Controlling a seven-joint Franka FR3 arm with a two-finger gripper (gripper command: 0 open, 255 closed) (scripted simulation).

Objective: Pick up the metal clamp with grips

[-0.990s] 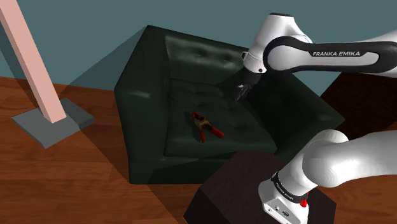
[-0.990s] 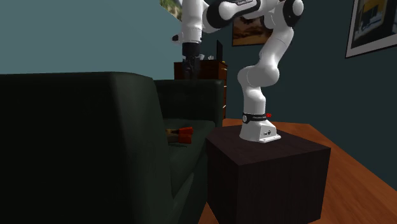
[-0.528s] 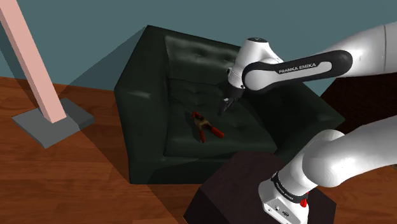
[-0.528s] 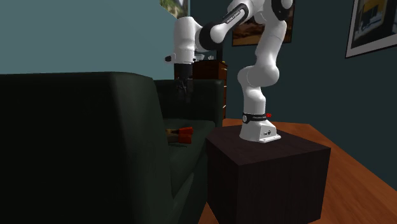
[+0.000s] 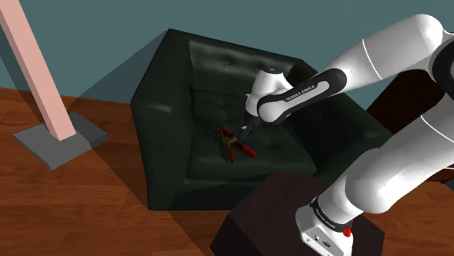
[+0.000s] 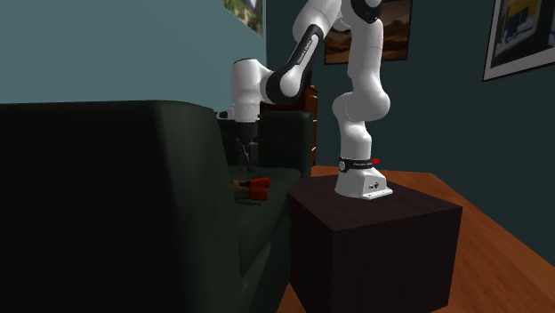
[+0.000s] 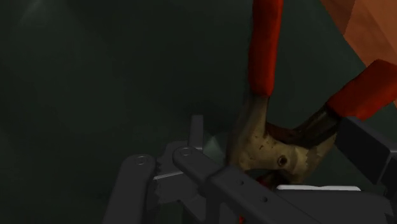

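Where the clamp sits: rusty metal spring clamp with red grips lies flat mid-seat on the dark green tufted sofa.
Jaws: black, apart, one either side of the clamp's metal pivot end in the wrist view; neither seen touching it.
Height: second exterior view puts the jaws just above the clamp.
Grips: two red handles splay away from the jaws.
Arm: white arm reaches from the dark box stand over the seat.

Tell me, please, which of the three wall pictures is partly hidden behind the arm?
The middle picture, behind the arm's upright links; the left picture and the right picture hang clear of it.
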